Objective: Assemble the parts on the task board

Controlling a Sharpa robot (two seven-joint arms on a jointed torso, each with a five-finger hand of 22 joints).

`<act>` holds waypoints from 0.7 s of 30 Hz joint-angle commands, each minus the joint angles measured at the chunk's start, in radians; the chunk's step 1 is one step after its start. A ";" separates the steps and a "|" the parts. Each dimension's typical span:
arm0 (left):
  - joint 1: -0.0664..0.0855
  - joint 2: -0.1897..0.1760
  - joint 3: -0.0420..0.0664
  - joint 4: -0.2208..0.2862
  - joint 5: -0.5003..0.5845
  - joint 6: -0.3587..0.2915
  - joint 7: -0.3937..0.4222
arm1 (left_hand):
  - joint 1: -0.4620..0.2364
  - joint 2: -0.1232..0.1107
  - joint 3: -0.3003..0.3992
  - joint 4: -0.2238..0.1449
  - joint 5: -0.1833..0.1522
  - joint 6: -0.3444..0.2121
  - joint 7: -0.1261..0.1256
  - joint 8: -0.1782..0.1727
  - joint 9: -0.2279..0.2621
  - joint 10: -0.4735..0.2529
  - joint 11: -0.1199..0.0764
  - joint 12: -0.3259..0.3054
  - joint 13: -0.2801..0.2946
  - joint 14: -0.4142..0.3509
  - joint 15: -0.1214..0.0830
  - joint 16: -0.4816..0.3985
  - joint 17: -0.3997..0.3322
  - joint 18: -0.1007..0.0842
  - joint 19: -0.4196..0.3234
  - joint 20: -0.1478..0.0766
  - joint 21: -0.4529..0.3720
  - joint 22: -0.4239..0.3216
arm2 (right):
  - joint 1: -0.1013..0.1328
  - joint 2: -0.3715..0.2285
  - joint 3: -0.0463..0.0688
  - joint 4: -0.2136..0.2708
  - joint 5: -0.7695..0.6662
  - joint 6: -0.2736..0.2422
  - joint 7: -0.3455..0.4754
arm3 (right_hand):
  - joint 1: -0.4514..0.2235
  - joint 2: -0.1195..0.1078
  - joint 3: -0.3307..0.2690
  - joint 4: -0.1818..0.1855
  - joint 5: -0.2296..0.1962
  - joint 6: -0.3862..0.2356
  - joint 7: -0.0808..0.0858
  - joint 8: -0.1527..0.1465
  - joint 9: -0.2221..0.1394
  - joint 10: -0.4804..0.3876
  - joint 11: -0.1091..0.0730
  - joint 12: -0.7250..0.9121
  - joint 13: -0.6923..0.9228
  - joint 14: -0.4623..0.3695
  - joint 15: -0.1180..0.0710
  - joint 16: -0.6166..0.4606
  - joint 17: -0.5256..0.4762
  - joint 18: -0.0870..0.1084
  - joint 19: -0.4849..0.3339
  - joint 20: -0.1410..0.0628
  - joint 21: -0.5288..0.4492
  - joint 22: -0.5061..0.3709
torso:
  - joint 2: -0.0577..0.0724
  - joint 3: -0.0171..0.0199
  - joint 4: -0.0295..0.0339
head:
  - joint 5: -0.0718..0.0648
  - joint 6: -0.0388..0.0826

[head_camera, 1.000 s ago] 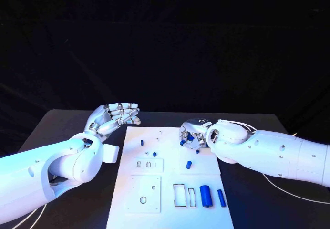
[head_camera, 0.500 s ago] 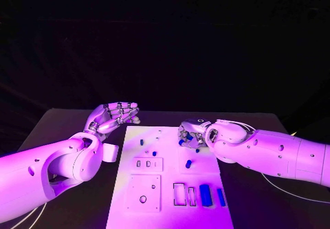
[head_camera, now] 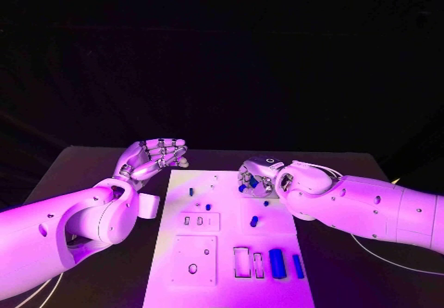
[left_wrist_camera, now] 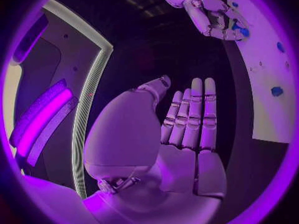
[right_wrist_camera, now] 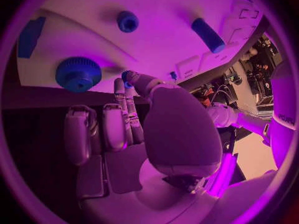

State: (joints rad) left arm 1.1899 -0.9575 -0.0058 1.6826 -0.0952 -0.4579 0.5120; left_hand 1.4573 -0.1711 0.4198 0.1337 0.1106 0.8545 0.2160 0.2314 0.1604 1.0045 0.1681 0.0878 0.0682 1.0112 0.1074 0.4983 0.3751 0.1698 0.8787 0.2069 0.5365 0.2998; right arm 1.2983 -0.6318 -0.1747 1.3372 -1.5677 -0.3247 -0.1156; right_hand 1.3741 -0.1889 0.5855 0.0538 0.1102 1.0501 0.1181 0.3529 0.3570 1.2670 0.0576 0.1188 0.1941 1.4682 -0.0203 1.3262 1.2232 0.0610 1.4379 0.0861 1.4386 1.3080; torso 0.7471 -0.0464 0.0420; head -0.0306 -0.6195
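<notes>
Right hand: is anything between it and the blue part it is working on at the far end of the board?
Nothing visible. The right hand is over the board at its far right side, with a small blue part right at its fingertips. Whether the part is pinched or only touched cannot be told.

Item count, head view: one white task board on the tabletop. Two hands: left hand, right hand. Blue parts visible on the board: two long cylinders near its near right corner, and, and four smaller pieces mid-board.
</notes>
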 commanded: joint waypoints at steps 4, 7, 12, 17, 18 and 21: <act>0.002 0.004 0.001 -0.002 0.002 0.019 0.000 | 0.001 0.000 0.007 -0.003 -0.006 -0.005 0.012 0.001 0.001 -0.001 0.004 -0.008 -0.001 -0.008 0.002 0.005 0.003 0.006 -0.014 0.000 0.012 0.005 | 0.001 0.026 0.001 -0.001 -0.008 -0.084 -0.029 | 0.003 0.027 -0.004 -0.003 -0.016 -0.012 -0.001 0.011 0.060 0.003 -0.006 -0.009 0.015 0.037 -0.002 0.005 -0.003 -0.015 0.000 -0.001 0.003 0.063 | 0.001 -0.0002 0.0007 | 0.006 0.006; 0.002 0.005 0.001 -0.004 0.002 0.020 -0.001 | 0.001 -0.001 0.007 -0.003 -0.006 -0.005 0.013 0.001 0.001 -0.001 0.005 -0.008 -0.001 -0.009 0.002 0.006 0.003 0.006 -0.015 0.000 0.013 0.006 | 0.003 0.048 0.001 -0.019 -0.008 -0.105 -0.040 | -0.001 0.026 -0.004 -0.001 -0.019 -0.014 -0.001 0.010 0.062 0.001 -0.006 -0.011 0.015 0.037 -0.002 0.006 -0.004 -0.014 -0.001 0.000 0.003 0.063 | 0.001 -0.0006 0.0022 | 0.005 0.009; 0.002 0.009 0.001 -0.006 0.003 0.021 -0.002 | 0.001 -0.001 0.007 -0.003 -0.006 -0.005 0.013 0.001 0.001 -0.001 0.005 -0.008 -0.001 -0.009 0.002 0.006 0.003 0.006 -0.015 0.000 0.013 0.006 | 0.006 0.090 0.003 -0.060 -0.007 -0.127 -0.059 | -0.023 0.025 -0.003 0.011 -0.050 -0.023 -0.003 0.007 0.071 0.000 -0.005 -0.017 0.018 0.036 -0.001 0.006 -0.007 -0.013 -0.004 0.002 0.000 0.061 | 0.003 -0.0020 0.0045 | 0.005 0.010; 0.002 0.014 0.001 -0.006 0.003 0.024 -0.002 | -0.004 -0.001 0.006 0.000 -0.006 -0.006 0.013 0.000 0.001 -0.002 0.006 -0.009 -0.001 -0.014 0.004 0.008 0.005 0.005 -0.022 0.001 0.018 0.010 | 0.008 0.131 0.007 -0.099 -0.003 -0.142 -0.069 | -0.028 0.023 -0.003 0.013 -0.051 -0.026 -0.003 0.006 0.072 -0.002 -0.004 -0.018 0.019 0.036 0.000 0.006 -0.008 -0.013 -0.005 0.002 -0.001 0.059 | 0.005 -0.0012 0.0040 | 0.006 0.010; 0.002 0.015 0.001 -0.006 0.003 0.025 -0.002 | -0.006 -0.001 0.005 0.001 -0.007 -0.006 0.013 0.000 0.002 -0.002 0.006 -0.010 -0.001 -0.014 0.004 0.008 0.005 0.005 -0.024 0.002 0.019 0.010 | 0.008 0.137 0.007 -0.104 -0.003 -0.143 -0.070 | -0.028 0.023 -0.003 0.013 -0.051 -0.026 -0.003 0.006 0.072 -0.002 -0.004 -0.018 0.019 0.036 0.000 0.006 -0.008 -0.013 -0.005 0.002 -0.001 0.059 | 0.005 -0.0013 0.0038 | 0.007 0.010; 0.002 0.017 0.001 -0.006 0.003 0.026 -0.002 | -0.008 -0.001 0.004 0.003 -0.007 -0.007 0.013 0.000 0.002 -0.002 0.006 -0.010 0.000 -0.016 0.004 0.009 0.006 0.005 -0.026 0.002 0.020 0.012 | 0.008 0.153 0.008 -0.121 -0.001 -0.144 -0.070 | -0.028 0.023 -0.003 0.013 -0.051 -0.026 -0.003 0.006 0.072 -0.002 -0.004 -0.018 0.019 0.036 0.000 0.006 -0.008 -0.013 -0.005 0.002 -0.001 0.059 | 0.005 -0.0023 0.0049 | 0.007 0.009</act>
State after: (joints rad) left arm 1.1901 -0.9432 -0.0058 1.6748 -0.0946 -0.4529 0.5057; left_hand 1.4573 -0.1710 0.4225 0.1309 0.1106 0.8545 0.2160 0.2314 0.1605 1.0044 0.1681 0.0841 0.0682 1.0015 0.1124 0.5032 0.3792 0.1695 0.8590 0.2088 0.5527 0.3107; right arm 1.3058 -0.4824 -0.1671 1.2232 -1.5670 -0.4444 -0.1714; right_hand 1.3567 -0.1642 0.5827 0.0626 0.0632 1.0262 0.1128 0.3530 0.3571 1.2704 0.0542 0.1070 0.2137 1.4682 -0.0201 1.3287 1.2158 0.0611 1.4379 0.0861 1.4386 1.3077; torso 0.7514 -0.0477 0.0456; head -0.0234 -0.6092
